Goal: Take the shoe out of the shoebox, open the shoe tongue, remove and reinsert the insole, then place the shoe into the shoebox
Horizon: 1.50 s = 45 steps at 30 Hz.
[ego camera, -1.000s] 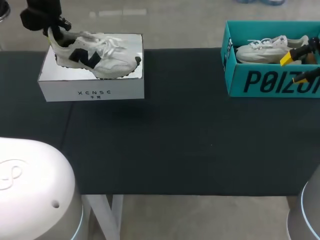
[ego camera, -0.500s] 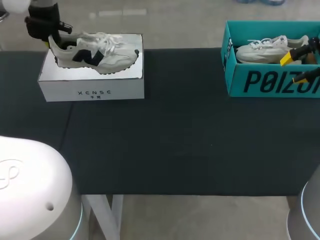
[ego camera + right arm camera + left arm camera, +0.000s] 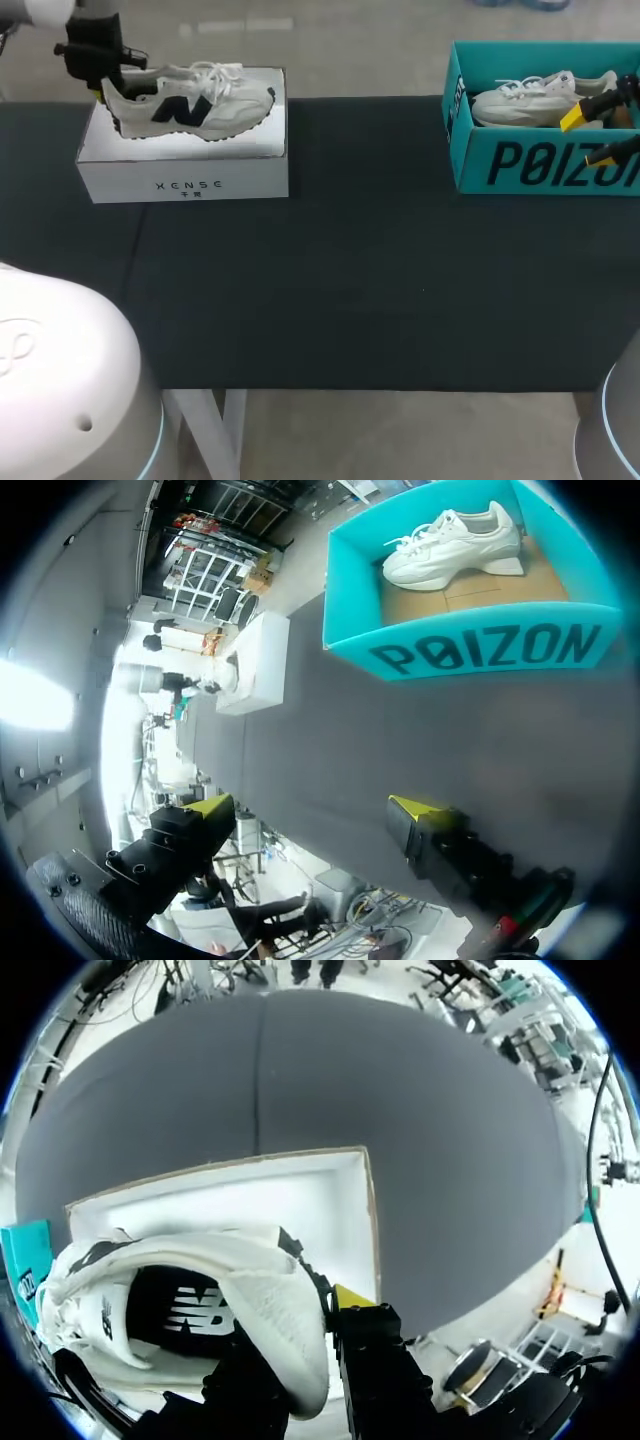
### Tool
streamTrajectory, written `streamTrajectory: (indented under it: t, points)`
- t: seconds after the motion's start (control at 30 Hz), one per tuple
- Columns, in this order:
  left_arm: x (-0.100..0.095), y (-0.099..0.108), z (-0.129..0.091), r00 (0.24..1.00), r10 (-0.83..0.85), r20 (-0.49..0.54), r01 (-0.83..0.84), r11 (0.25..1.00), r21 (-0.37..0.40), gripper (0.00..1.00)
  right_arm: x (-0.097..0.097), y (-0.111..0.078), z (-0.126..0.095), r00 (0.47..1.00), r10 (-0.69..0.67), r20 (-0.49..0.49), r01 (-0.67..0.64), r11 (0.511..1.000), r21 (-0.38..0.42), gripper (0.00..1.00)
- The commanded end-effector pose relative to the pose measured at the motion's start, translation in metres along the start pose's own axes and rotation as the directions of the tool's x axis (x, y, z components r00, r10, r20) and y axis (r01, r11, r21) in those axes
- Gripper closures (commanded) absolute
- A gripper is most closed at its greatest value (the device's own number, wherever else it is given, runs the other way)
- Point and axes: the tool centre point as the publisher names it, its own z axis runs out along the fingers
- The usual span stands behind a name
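Left fingers [image 3: 352, 1298] closed on the heel of the shoe [image 3: 250, 1290], one finger each side of the heel collar, firm pinch. Only one yellow tip shows; the other is hidden behind the heel. Shoe is white with a dark side logo, and its toe points away from the fingers. It sits over the open white shoebox [image 3: 300, 1185], which lies under and ahead of the fingers. Cannot tell if the sole touches the box floor.

Head view: same shoe [image 3: 190, 100] sits level inside the outline of the white shoebox [image 3: 180, 175], left fingers [image 3: 100, 70] at its heel end. Box stands on the dark surface [image 3: 350, 260].

Right fingers [image 3: 212, 806] spread wide, nothing between them, hanging above the dark surface. Teal box [image 3: 480, 645] is ahead of them, well apart, with a second white shoe [image 3: 450, 540] lying inside. Head view: right fingers [image 3: 575, 117] are seen in front of the teal box [image 3: 520, 160], second shoe [image 3: 540, 98] just beside the yellow tip.
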Motion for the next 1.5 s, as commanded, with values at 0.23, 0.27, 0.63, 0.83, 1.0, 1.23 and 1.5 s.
streamTrajectory:
  t: [0.23,0.27,0.63,0.83,1.0,1.23,1.5]
  points:
    - [-0.005,-0.005,0.046,1.0,-0.014,-0.009,0.015,0.999,0.045,1.0,0.0,0.0,0.0,1.0,0.001,0.004,-0.001,1.0,0.001,0.0]
    - [-0.006,-0.006,0.049,1.0,-0.019,-0.013,0.019,0.999,0.045,1.0,0.0,0.0,0.0,1.0,0.001,0.004,-0.001,1.0,0.001,0.0]
    - [-0.007,-0.016,0.067,1.0,-0.009,-0.013,0.011,0.994,0.112,1.0,0.0,0.0,0.0,1.0,0.001,0.004,-0.001,1.0,0.001,0.0]
    - [-0.006,-0.021,0.052,0.999,-0.03,-0.025,0.032,0.995,0.1,0.0,0.0,0.0,0.0,1.0,0.001,0.004,-0.001,1.0,0.001,0.0]
    - [-0.001,-0.016,0.018,0.995,-0.097,-0.011,0.097,0.995,0.037,0.0,0.0,0.0,0.0,1.0,0.001,0.004,-0.001,1.0,0.001,0.0]
    - [0.007,-0.008,-0.042,0.92,-0.391,0.023,0.386,0.915,0.116,0.0,0.0,0.0,0.0,1.0,0.001,0.004,-0.001,1.0,0.001,0.0]
    - [0.01,-0.02,-0.065,0.847,-0.531,0.022,0.508,0.821,0.261,0.0,-0.004,0.024,-0.013,0.998,-0.013,0.057,0.012,1.0,0.016,0.0]
